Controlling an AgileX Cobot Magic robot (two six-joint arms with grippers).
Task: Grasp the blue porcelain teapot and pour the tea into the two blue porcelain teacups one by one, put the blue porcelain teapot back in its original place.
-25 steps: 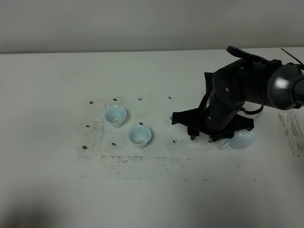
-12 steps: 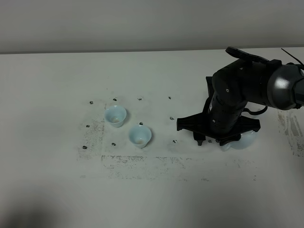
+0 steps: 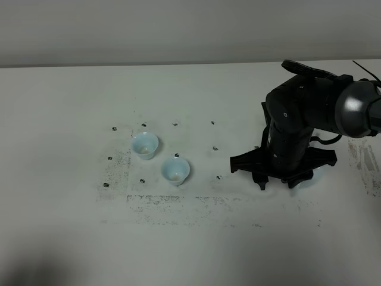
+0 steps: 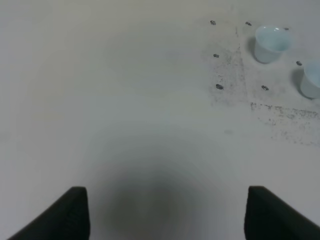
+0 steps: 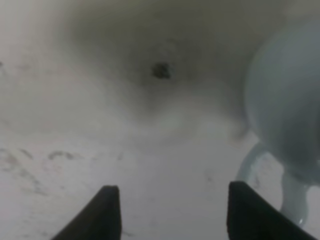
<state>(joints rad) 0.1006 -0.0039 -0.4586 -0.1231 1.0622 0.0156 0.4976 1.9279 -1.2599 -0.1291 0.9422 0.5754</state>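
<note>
The blue porcelain teapot point(image 5: 287, 95) fills one side of the right wrist view, its loop handle point(image 5: 292, 207) towards the camera. My right gripper point(image 5: 172, 215) is open just above the table, with one fingertip point(image 5: 252, 212) right beside the handle and nothing between the jaws. In the exterior high view the right gripper point(image 3: 277, 183) and arm cover the teapot almost entirely. The two blue porcelain teacups stand upright left of centre, one point(image 3: 144, 145) behind the other point(image 3: 175, 170). My left gripper point(image 4: 165, 215) is open and empty, far from the cups point(image 4: 271, 44) point(image 4: 311, 82).
The white table point(image 3: 71, 95) has dark scuffed marks and several small black dots around the cups. Its far edge meets a grey wall. The left arm does not show in the exterior high view.
The right arm has moved right and down over the teapot, which showed partly beside it before and is now almost covered. The cups have not moved.
</note>
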